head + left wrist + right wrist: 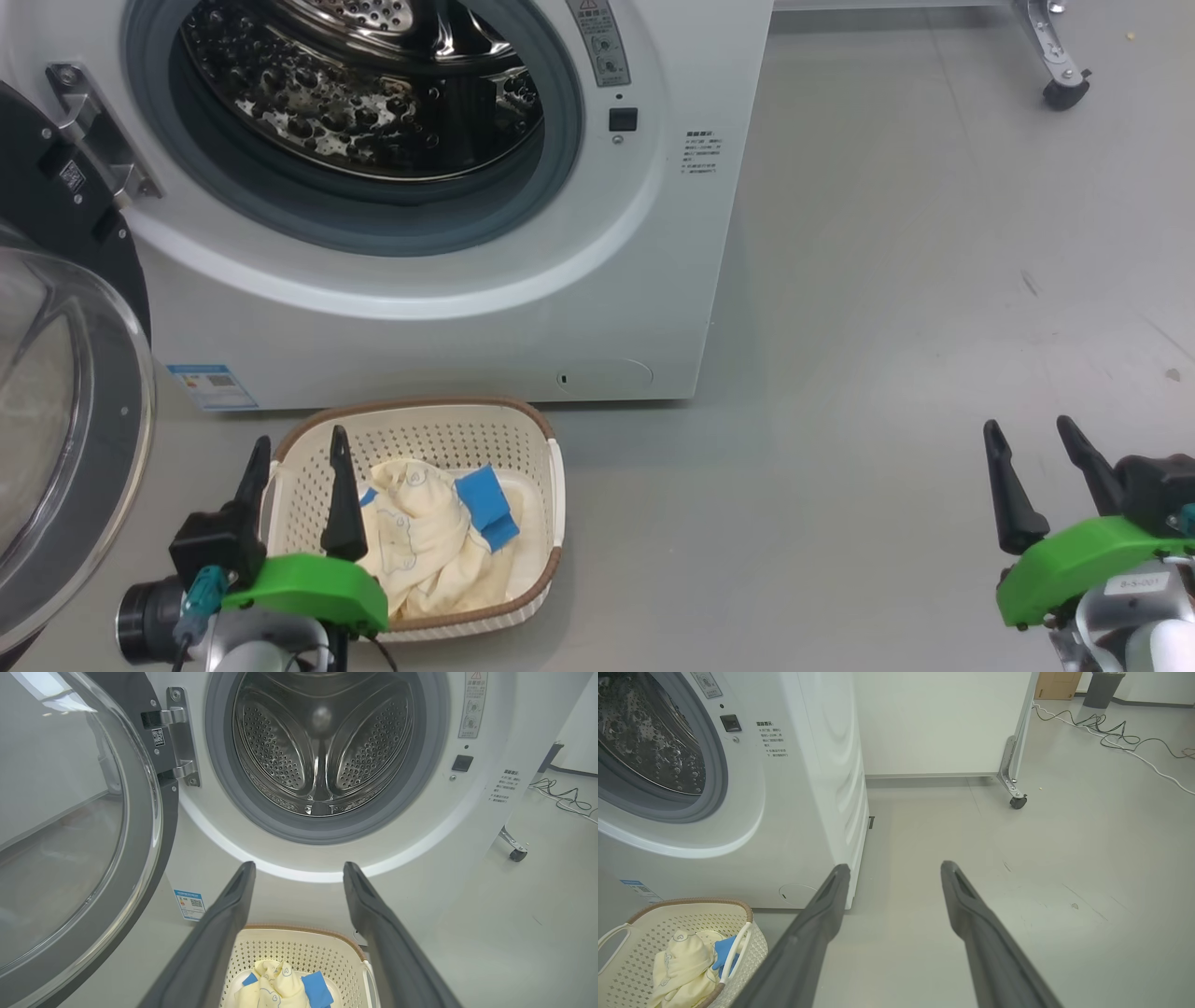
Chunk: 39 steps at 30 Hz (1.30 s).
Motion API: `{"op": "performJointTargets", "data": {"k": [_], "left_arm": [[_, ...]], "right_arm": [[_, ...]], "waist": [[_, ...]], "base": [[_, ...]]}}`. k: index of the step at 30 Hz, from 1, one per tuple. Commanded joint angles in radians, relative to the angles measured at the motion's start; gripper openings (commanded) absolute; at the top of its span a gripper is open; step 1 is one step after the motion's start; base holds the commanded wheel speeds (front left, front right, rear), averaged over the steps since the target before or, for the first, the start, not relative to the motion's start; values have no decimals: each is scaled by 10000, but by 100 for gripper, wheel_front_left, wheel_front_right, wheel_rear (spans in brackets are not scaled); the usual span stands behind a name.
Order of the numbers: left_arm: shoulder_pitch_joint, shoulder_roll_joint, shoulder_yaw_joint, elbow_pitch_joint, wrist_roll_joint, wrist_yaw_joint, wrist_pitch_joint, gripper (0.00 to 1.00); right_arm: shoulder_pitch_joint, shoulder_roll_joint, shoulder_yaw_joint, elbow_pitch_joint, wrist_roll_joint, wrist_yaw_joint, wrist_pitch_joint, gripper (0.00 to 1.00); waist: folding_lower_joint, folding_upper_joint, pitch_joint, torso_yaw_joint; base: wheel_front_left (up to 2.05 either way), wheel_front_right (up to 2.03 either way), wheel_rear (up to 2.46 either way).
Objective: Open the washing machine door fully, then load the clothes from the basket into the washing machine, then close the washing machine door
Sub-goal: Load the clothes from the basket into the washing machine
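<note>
The white washing machine [448, 317] stands ahead with its steel drum exposed. Its door [65, 439] hangs swung open at the left, glass bowl facing me; in the left wrist view the door [70, 826] fills the left side. The cream basket [420, 429] sits on the floor before the machine, holding pale yellow clothes [429, 541] with blue patches. My left gripper [297, 446] is open above the basket's left end, holding nothing. My right gripper [1036, 431] is open over bare floor at the right. The right wrist view has the basket [691, 910] and clothes [684, 966] at lower left.
A wheeled white partition [1015, 765] stands behind and right of the machine, its caster [1064, 93] on the grey floor. Cables [1111, 737] trail across the floor far right. The open door juts out at my left.
</note>
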Motion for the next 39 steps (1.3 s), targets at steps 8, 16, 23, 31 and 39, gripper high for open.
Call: {"op": "performJointTargets", "data": {"k": [8, 16, 23, 31, 39], "left_arm": [[-472, 269, 300, -207, -21, 196, -85, 100], [-566, 233, 258, -51, -77, 179, -140, 100], [-765, 171, 225, 187, -86, 149, -223, 100], [-1609, -12, -221, 1039, -70, -333, -130, 100], [-2849, -315, -620, 2940, -270, -945, 569, 100]], "right_arm": [[-474, -162, 233, -302, 68, -2, -104, 100], [-514, -162, 266, -310, 60, -2, -91, 100], [-594, -162, 277, -446, 30, -2, -57, 100], [-825, -162, 309, -579, 174, -2, 55, 100], [-1266, -162, 448, -673, 265, -2, 27, 100]], "waist": [[0, 0, 46, -31], [0, 0, 139, -22], [0, 0, 465, -1], [0, 0, 1173, 27], [0, 0, 2165, -195]], "base": [[0, 0, 0], [0, 0, 0], [0, 0, 0], [0, 0, 0], [0, 0, 0]]}}
